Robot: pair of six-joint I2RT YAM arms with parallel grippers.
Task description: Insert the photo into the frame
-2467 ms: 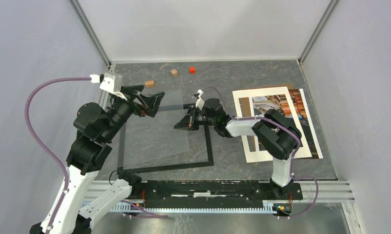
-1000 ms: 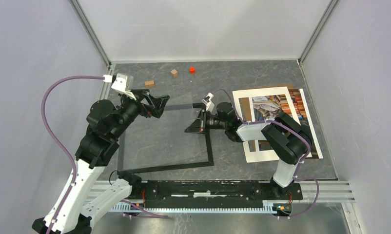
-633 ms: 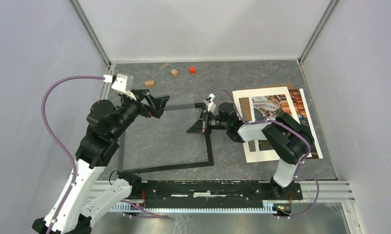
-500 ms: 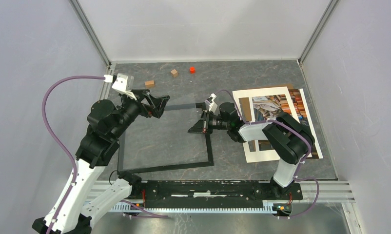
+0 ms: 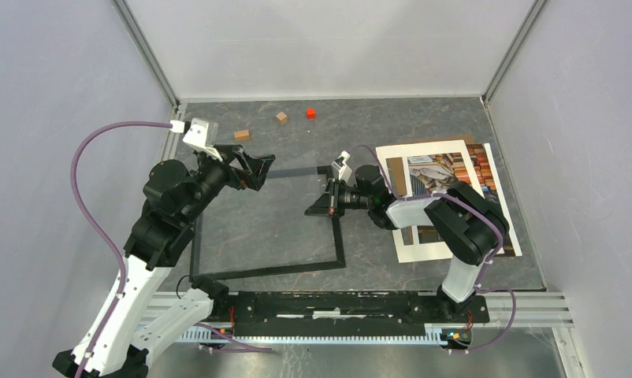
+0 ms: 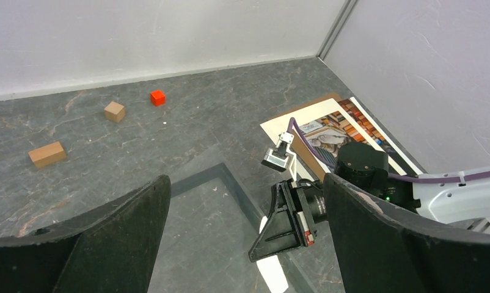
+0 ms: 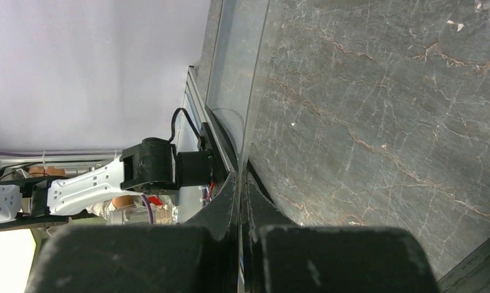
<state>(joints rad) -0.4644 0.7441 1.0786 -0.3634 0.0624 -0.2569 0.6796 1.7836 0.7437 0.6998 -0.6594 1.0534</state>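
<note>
The frame lies flat on the counter, centre-left; the photo is well off to its right!
Photo partly covered by a white mat, with the right arm's elbow over it; left end effector hovers above the frame's far left corner, fingers spread wide, nothing between them; right end effector sits low by the frame's right edge, fingers pressed together, a thin clear sheet held between them; a red cube and two wooden blocks sit near the far wall, apart from the frame.
</note>
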